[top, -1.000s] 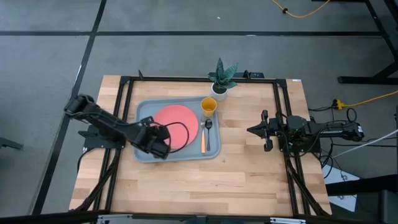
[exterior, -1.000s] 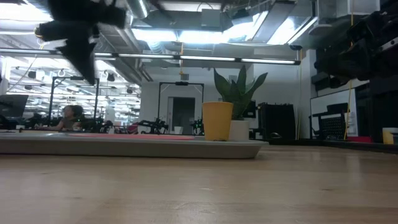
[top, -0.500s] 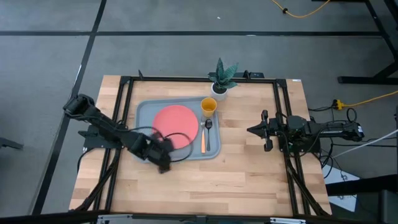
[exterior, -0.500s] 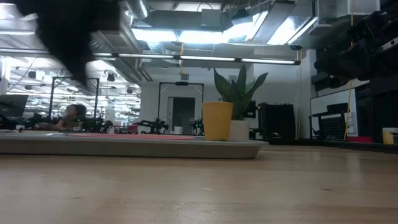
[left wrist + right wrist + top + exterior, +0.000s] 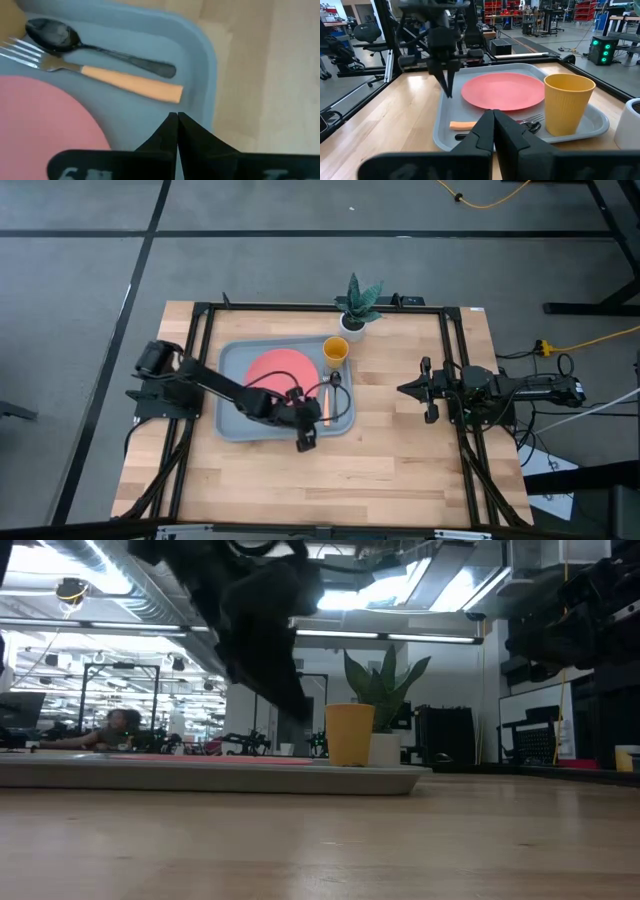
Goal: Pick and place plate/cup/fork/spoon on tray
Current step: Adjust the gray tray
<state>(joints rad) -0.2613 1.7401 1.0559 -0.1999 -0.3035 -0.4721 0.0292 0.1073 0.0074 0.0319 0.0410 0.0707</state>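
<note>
L gripper [image 5: 305, 442] fingers pressed together, empty, lower centre over tray [image 5: 232, 360] edge. R gripper [image 5: 426, 390] fingers together, empty, right of frame. Plate [image 5: 280, 372], cup [image 5: 336, 350], fork [image 5: 327, 406], spoon [image 5: 336, 385] on tray.

Closed left gripper [image 5: 177, 120] above tray [image 5: 200, 60]; spoon [image 5: 95, 45], fork [image 5: 105, 80], plate [image 5: 40, 120] inside.

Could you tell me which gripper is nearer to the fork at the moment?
The left. The left gripper hangs shut over the tray's near edge, just past the fork's handle end. The right gripper waits shut off the tray, out over bare table to the fork's right.
</note>
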